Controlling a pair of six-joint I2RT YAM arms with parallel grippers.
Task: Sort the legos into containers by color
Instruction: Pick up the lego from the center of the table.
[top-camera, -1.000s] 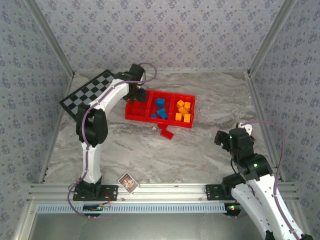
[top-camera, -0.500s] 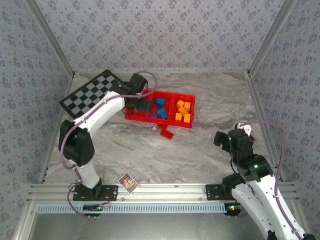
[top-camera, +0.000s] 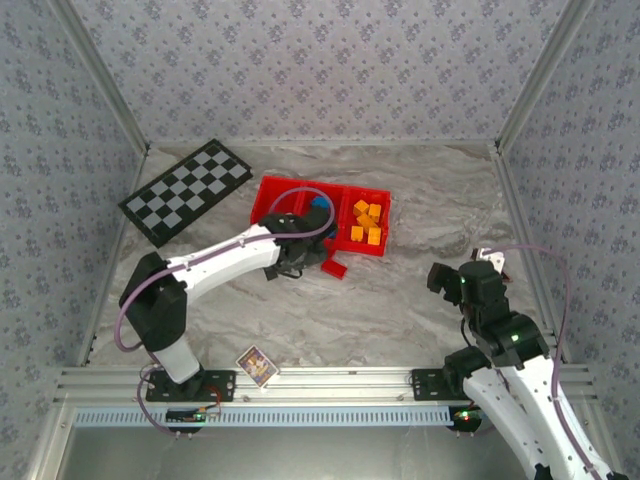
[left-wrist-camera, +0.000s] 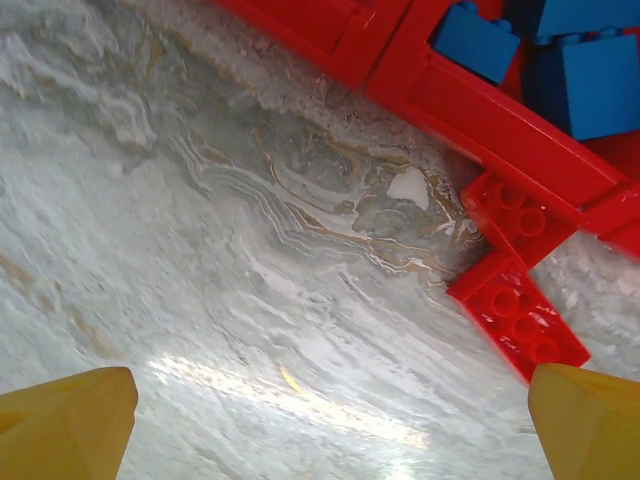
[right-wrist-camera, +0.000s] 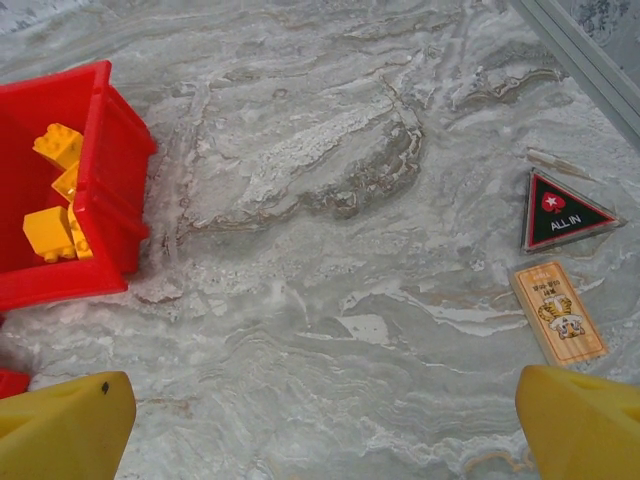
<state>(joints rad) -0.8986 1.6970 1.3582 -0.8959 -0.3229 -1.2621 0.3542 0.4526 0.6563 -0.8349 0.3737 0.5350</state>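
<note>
With fingers spread wide and empty, the left gripper (left-wrist-camera: 325, 432) hangs near 2 red bricks (left-wrist-camera: 518, 318) beside the tray (left-wrist-camera: 470, 105) — the right gripper (right-wrist-camera: 325, 425) equally wide, empty.

tray (top-camera: 340, 187): red, shallow, three compartments side by side, laid flat | orange legos (top-camera: 366, 222): heaped in right compartment | blue legos (left-wrist-camera: 585, 85): held in middle compartment | red legos (left-wrist-camera: 518, 315): two, undersides up, left on table (left-wrist-camera: 200, 250) beside tray's near wall

Lab test cell: patterned wall panels (top-camera: 320, 70), aluminium rails (top-camera: 330, 378), marbled tabletop (top-camera: 400, 300).
</note>
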